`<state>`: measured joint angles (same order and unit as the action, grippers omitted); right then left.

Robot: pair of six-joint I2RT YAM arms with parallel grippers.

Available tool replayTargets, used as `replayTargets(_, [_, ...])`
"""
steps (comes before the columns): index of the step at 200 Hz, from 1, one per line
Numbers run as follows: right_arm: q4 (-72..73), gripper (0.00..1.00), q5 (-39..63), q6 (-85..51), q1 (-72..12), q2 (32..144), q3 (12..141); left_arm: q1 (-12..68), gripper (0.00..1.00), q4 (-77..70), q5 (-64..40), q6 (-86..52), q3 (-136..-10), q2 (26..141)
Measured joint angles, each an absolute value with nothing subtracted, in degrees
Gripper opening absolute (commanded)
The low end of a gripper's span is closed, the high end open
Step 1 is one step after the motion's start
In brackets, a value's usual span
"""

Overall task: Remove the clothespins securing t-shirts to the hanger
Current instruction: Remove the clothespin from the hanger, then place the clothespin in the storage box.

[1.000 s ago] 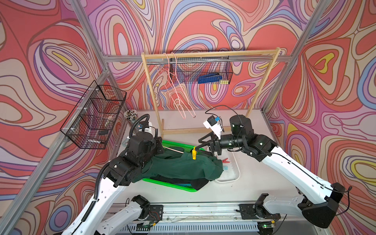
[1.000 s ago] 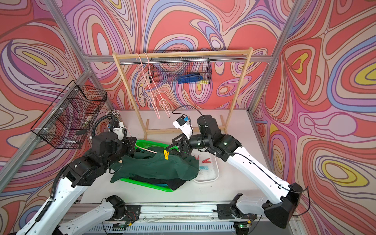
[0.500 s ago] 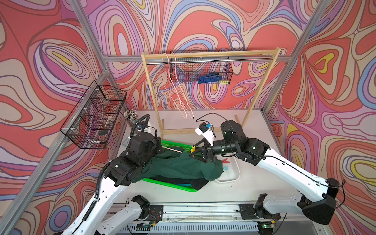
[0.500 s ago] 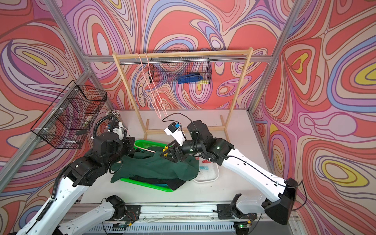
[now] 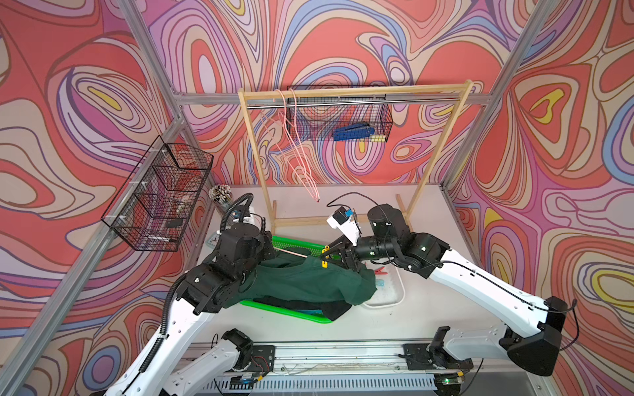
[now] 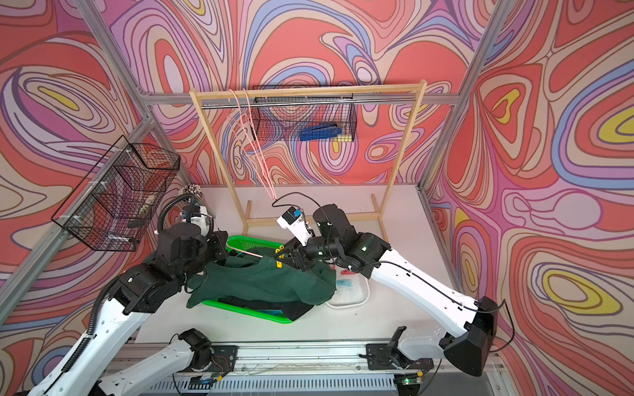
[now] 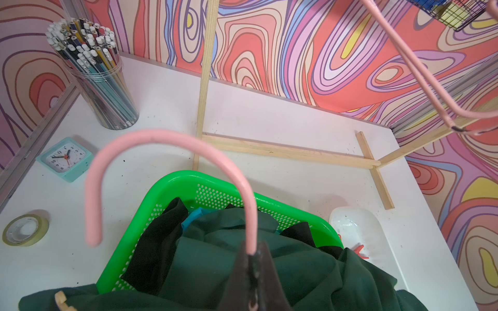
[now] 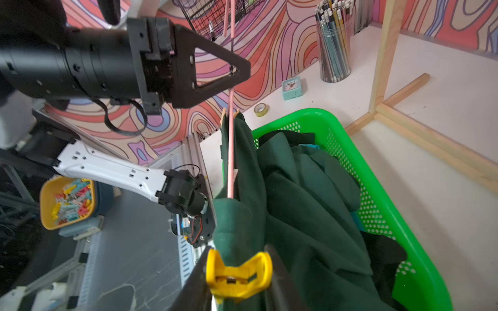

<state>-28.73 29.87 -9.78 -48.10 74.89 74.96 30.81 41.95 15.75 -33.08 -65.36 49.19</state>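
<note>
A dark green t-shirt (image 5: 302, 281) (image 6: 260, 281) hangs on a pink hanger (image 7: 172, 137) over the green basket (image 5: 298, 242). My left gripper (image 7: 252, 258) is shut on the hanger's hook. A yellow clothespin (image 8: 242, 282) (image 5: 324, 263) pins the shirt's shoulder to the hanger. My right gripper (image 8: 237, 269) (image 6: 286, 257) is closing on this clothespin, one finger on each wing. A pale peg (image 8: 223, 118) clips the other shoulder. In the basket lie a black t-shirt (image 5: 334, 308) and a turquoise one (image 7: 192, 216), mostly hidden.
A white tray (image 5: 391, 298) right of the basket holds a red clothespin (image 5: 380, 271) and a light blue one (image 5: 379, 283). Behind stands a wooden rack (image 5: 353, 92) with bare pink hangers (image 5: 298, 154). Pencil cup (image 7: 99, 80), clock (image 7: 64, 159) and tape roll (image 7: 24, 230) sit at the left.
My right gripper moved left to the yellow clothespin and is closing on it. The left arm kept still, holding the hanger.
</note>
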Motion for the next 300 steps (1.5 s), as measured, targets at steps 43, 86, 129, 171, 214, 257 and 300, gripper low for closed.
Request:
replayTargets(43, [-27.2,0.10,29.7,-10.5,-48.1,74.9,74.5,30.8,0.00,42.0,15.7,-33.0,-64.8,49.2])
replayTargets(86, [-23.4,0.06,28.4,-12.2,-48.1,74.8,73.5,30.8,0.00,41.9,15.7,-33.0,-64.6,49.2])
replayTargets(129, [-19.3,0.08,20.1,-15.3,-48.1,72.2,70.8,30.8,0.00,41.9,15.5,-32.6,-64.5,49.6])
replayTargets(171, [-19.7,0.11,8.5,-15.8,-48.1,69.2,69.8,30.8,0.00,41.8,15.4,-32.5,-64.5,49.7])
replayTargets(214, [-24.1,0.17,-7.3,-18.3,-48.1,65.3,63.4,30.8,0.00,41.9,15.0,-32.2,-64.5,49.7])
replayTargets(257, [-30.8,0.34,-18.0,-21.8,-48.1,65.2,60.7,30.8,0.00,41.9,14.8,-31.7,-64.5,49.5])
replayTargets(300, [-34.8,0.51,-22.2,-23.6,-48.1,64.9,59.4,30.8,0.00,41.9,14.5,-31.7,-64.5,48.9])
